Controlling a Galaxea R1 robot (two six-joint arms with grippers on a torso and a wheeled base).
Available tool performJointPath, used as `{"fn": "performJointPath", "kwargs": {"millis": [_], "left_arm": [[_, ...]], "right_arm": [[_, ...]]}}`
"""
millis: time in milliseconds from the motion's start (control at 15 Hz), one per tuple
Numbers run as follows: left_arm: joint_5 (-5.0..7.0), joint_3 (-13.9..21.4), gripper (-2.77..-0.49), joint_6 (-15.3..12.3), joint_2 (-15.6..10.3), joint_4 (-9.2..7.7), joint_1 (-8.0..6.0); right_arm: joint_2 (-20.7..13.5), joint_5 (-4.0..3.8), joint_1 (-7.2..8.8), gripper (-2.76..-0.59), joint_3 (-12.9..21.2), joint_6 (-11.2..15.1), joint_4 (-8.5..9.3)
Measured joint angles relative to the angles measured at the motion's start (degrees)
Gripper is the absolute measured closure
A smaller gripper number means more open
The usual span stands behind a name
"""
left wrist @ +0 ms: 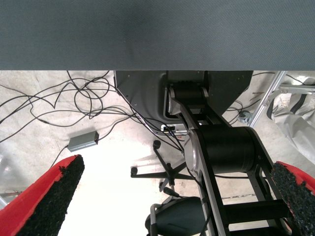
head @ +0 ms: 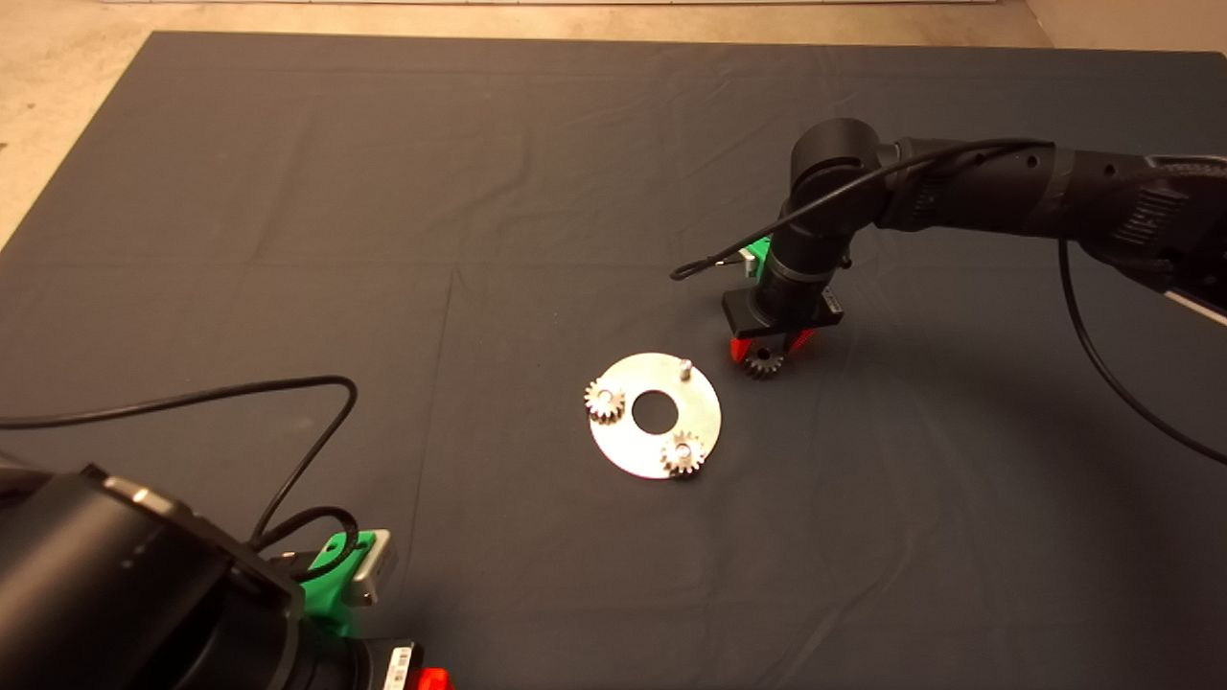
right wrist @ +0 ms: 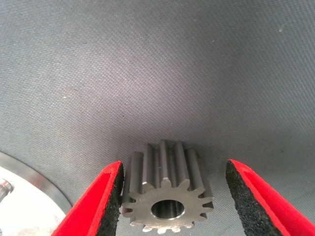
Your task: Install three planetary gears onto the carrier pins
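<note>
The shiny round disc [head: 623,450] lies mid-mat with three carrier pins. Two planetary gears [head: 605,400] [head: 682,452] sit on pins at its left and lower right. The pin at the upper right [head: 684,367] is bare. The third gear [head: 764,361] is held just right of the disc. My right gripper [head: 769,347] is closed on it, its pads on either side of the gear [right wrist: 167,196]. The disc's rim [right wrist: 29,196] shows beside it. My left gripper [head: 431,678] is parked at the lower left, open.
A black cable [head: 288,402] loops over the mat by the left arm. In the left wrist view the mat's edge [left wrist: 157,64] shows above floor cables, a small grey box [left wrist: 83,140] and the robot's base.
</note>
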Motion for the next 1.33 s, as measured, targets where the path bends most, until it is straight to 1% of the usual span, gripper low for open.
{"fn": "performJointPath", "kwargs": {"millis": [533,733,867,933,1133,1267,1333], "left_arm": [[0.02,0.0,-2.77,0.2,0.0,0.0,0.02],[0.02,0.0,-2.77,0.3,0.0,0.0,0.02],[0.02,0.0,-2.77,0.3,0.0,0.0,0.01],[0.02,0.0,-2.77,0.3,0.0,0.0,0.02],[0.02,0.0,-2.77,0.3,0.0,0.0,0.02],[0.02,0.0,-2.77,0.3,0.0,0.0,0.02],[0.02,0.0,-2.77,0.3,0.0,0.0,0.02]], "right_arm": [[0.0,0.0,0.0,-1.52,0.1,0.0,0.0],[0.0,0.0,0.0,-1.52,0.7,1.0,0.02],[0.0,0.0,0.0,-1.51,1.2,2.1,0.02],[-0.2,-0.01,0.0,-1.41,1.5,2.6,0.05],[-0.2,-0.04,0.0,-1.38,2.3,4.0,0.05],[-0.2,-0.21,0.0,-1.25,2.8,4.5,0.05],[-0.4,-0.2,0.0,-1.25,3.1,4.6,0.05]]}}
